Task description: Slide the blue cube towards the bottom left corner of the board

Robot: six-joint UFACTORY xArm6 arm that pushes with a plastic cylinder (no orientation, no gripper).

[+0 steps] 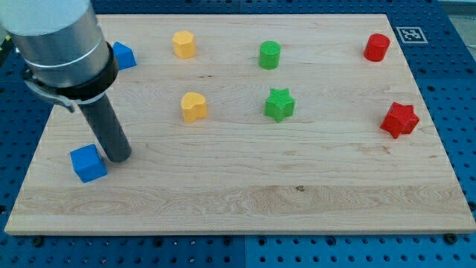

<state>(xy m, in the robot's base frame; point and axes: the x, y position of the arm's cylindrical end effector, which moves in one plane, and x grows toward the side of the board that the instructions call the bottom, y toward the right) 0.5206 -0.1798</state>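
The blue cube lies on the wooden board near the view's left edge, below the middle. My tip rests on the board just right of the cube, touching or almost touching its right side. The dark rod rises up and left to the grey arm body at the view's top left.
A second blue block sits at the top left, partly hidden by the arm. A yellow block and a yellow heart, a green cylinder, a green star, a red cylinder and a red star lie further right.
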